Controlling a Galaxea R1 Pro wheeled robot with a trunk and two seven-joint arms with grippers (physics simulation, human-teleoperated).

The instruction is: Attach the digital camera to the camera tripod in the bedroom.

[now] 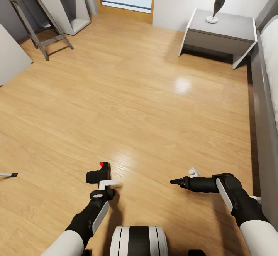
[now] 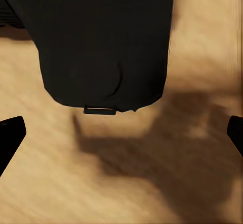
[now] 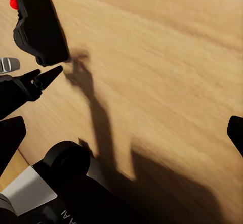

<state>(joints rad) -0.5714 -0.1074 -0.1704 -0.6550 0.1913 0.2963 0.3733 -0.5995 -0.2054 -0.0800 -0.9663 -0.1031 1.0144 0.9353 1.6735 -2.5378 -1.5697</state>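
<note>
The left gripper (image 1: 101, 179) is pinching the digital camera (image 1: 99, 172) (red button up) at seven o'clock over the wood floor (image 1: 146, 105). The right gripper (image 1: 175, 181), at five o'clock, is showing spread fingertips (image 3: 235, 130).

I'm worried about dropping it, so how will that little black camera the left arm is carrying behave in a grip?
The digital camera looks rigid and boxy, so it probably won't flex. Its small size suggests it is light. Its smooth, dark casing could be slippery, and it juts past the left gripper, so it might pivot if bumped.
</note>
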